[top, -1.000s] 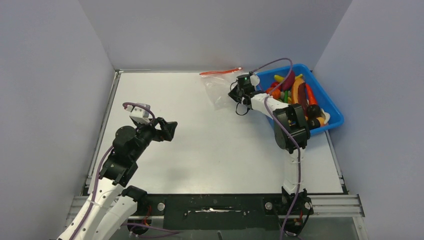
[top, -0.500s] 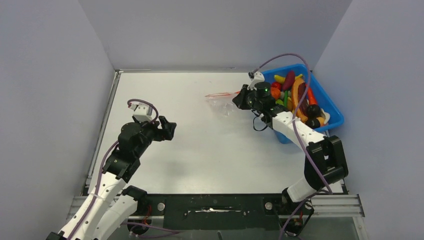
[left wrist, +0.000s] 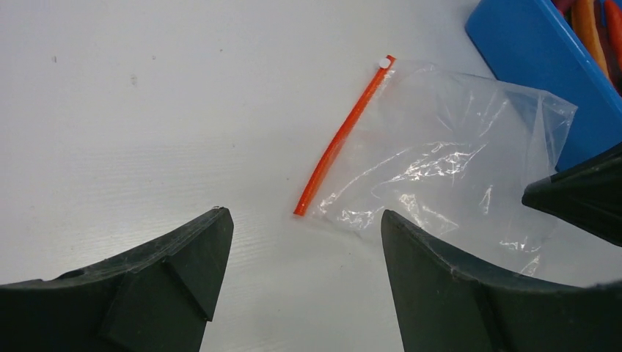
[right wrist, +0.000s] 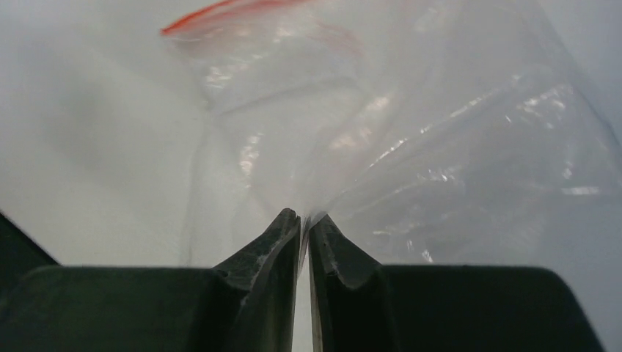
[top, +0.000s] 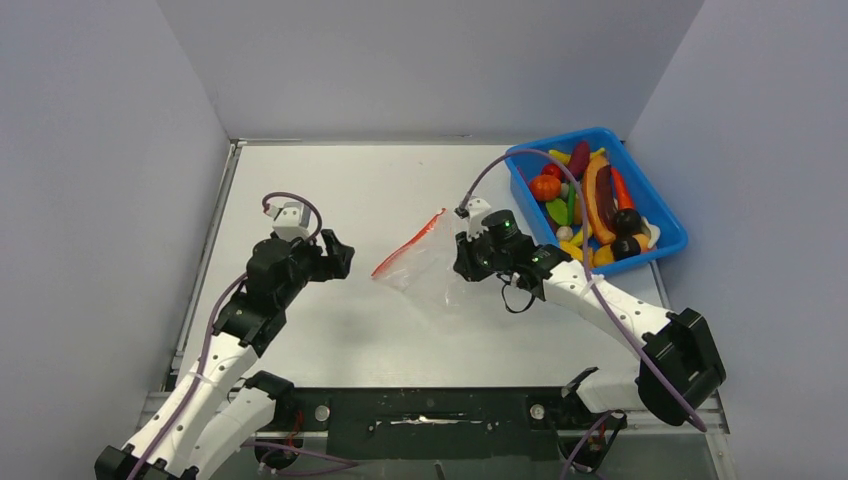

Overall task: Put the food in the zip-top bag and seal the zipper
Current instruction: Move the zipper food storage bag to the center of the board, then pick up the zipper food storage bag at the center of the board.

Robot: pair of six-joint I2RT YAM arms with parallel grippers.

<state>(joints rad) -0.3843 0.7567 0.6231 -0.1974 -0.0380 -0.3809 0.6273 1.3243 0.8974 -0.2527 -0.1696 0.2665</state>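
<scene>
Zip-top bag (left wrist: 440, 161), just one, is clamped by right pincer (right wrist: 304, 220); left pincer (left wrist: 304, 215) gapes near its zipper (left wrist: 337, 143)

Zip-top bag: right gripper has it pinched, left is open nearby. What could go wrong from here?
1. The right gripper is shut on a thin fold of the zip-top bag, away from the zipper; it could slip out.
2. The zipper lies flat, mouth apparently closed; the open left gripper may find little to catch.
3. All food sits in the blue tray; a limp bag may collapse during loading.
</scene>
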